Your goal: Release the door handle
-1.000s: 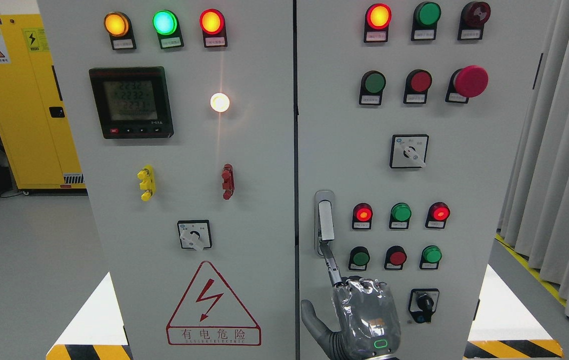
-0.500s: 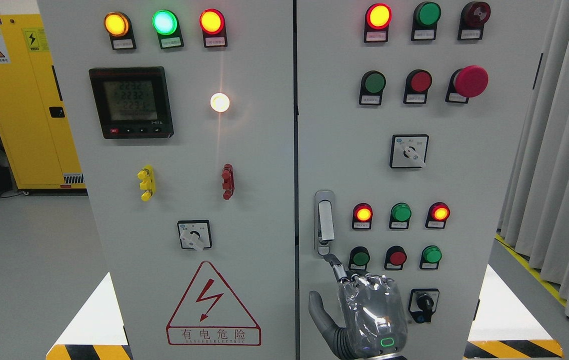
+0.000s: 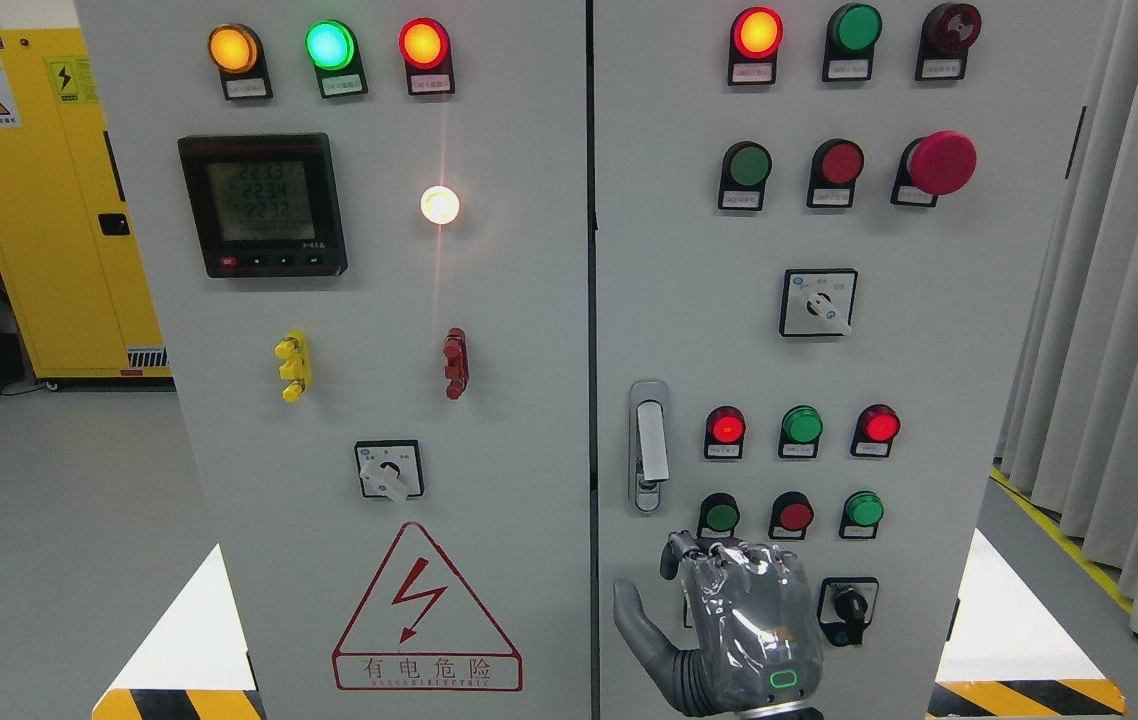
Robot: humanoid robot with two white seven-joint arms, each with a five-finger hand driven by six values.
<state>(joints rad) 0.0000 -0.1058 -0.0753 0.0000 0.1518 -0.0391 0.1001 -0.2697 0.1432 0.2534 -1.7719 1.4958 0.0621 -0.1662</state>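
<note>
A grey electrical cabinet (image 3: 489, 330) with two doors filled most of the frame, its seam running vertically just right of centre. A yellow cabinet (image 3: 49, 200) stood at the far left and grey curtains (image 3: 1119, 330) hung along the right edge. On the left door sat a digital meter (image 3: 262, 205) at upper left and a red-bordered warning triangle (image 3: 426, 610) at the bottom. The right door carried rows of lamps and buttons, with a red mushroom button (image 3: 941, 162) near the upper right.

The door handle (image 3: 649, 445) lay right of the seam, in the lower middle of the frame, its long axis vertical and its lower end popped out of its recess.

The right hand (image 3: 729, 625) rose from the bottom edge just right of centre, directly below the handle and clear of it, with a strip of bare door between. Its fingers (image 3: 689, 550) were curled at the knuckles and held nothing; the thumb (image 3: 634, 625) stuck out to the left. The left hand was out of view.

By my reading the release was done: the handle lay straight above the curled fingertips, so any further withdrawal needed only to go downward.
</note>
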